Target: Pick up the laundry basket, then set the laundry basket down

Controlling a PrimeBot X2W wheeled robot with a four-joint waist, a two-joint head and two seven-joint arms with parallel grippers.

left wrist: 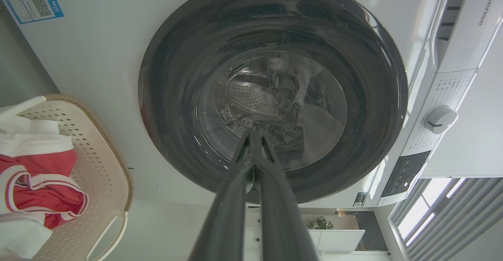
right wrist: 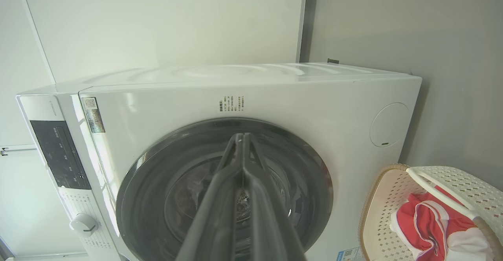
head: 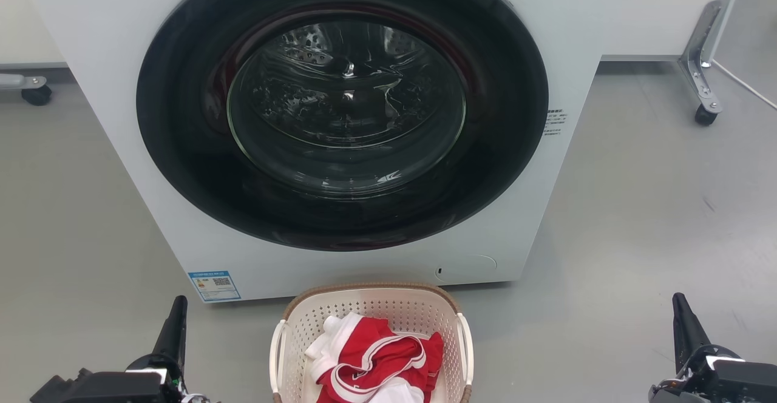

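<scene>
Left gripper [head: 178, 307] and right gripper [head: 680, 306], pinched shut, empty, flanked the laundry basket [head: 376, 306]. Uneven lifting risked tipping it.

The grey floor [head: 637, 209] holds a big white washing machine [head: 570, 39]. The laundry basket [head: 370, 287] sits on the floor just in front of it. A small black left wheel [head: 36, 94] and right wheel [head: 705, 115] rest near the floor's far edge.
</scene>
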